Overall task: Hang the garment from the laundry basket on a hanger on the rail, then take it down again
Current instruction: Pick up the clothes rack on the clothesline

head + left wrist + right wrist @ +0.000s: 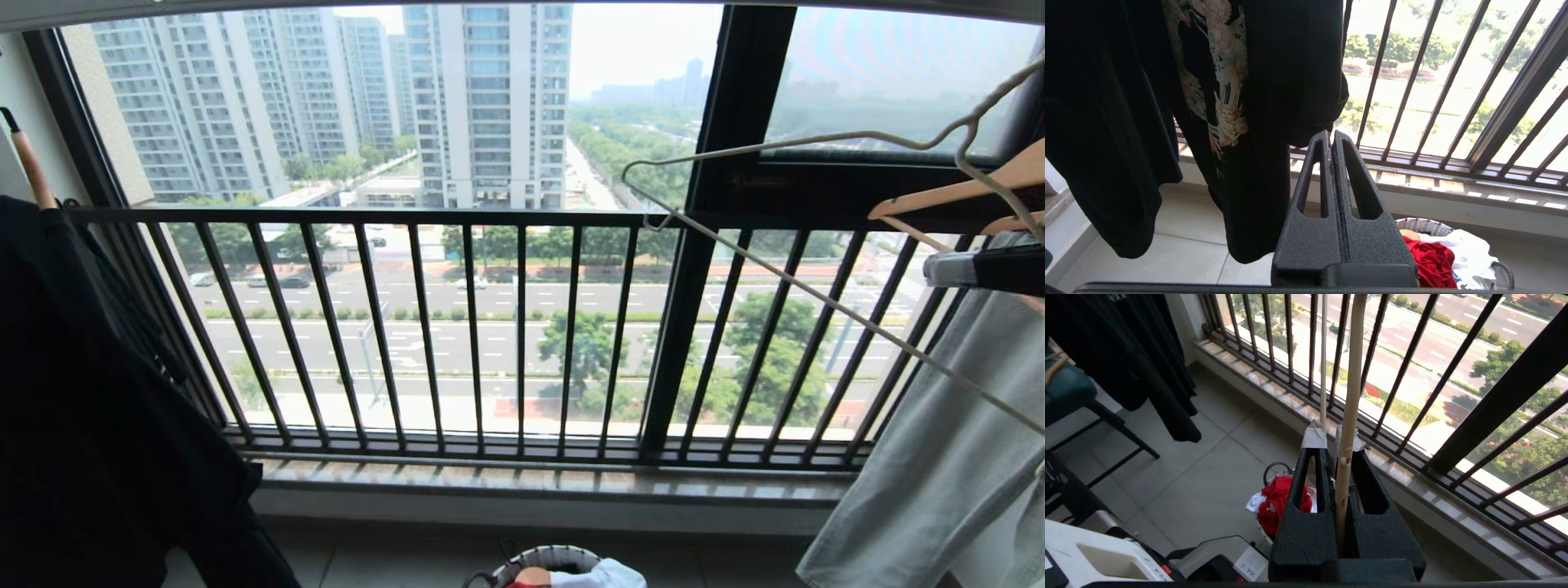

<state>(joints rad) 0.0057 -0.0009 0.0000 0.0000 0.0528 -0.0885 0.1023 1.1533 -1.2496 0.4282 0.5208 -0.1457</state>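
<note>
Right wrist view shows the garment [1280,502], a red T-shirt, bundled in the laundry basket [1274,470] on the tiled floor, well below and just beyond the right gripper [1334,435]. A white shirt [1254,503] lies against it in the same basket. That claw is closed narrow on the hanger [1346,416], the thin off-white wire running up between its tips and on past them toward the black railing [1408,363]. In the head view the hanger [808,286] hangs free in the air at the right, tilted, with wooden hangers [963,192] and a pale grey garment [939,457] close beside it; the claw's tip shows at the right edge of that view. The rail is not visible in any view.

Left gripper [1331,141] is closed on nothing, parked low beside a hanging black shirt [1229,102], with the basket [1423,224] and red garment [1433,261] below and ahead of it.

Assessment: the garment has not yet been lifted, so hanging has not begun.

Risks noted:
- The wire is thin and held at one point only; it may twist or slip in the grip when loaded with cloth.
- The hanger's long arm could snag the railing bars or the neighbouring wooden hangers during any swing.
- The white shirt lies against the red one and may be drawn up with it.
</note>
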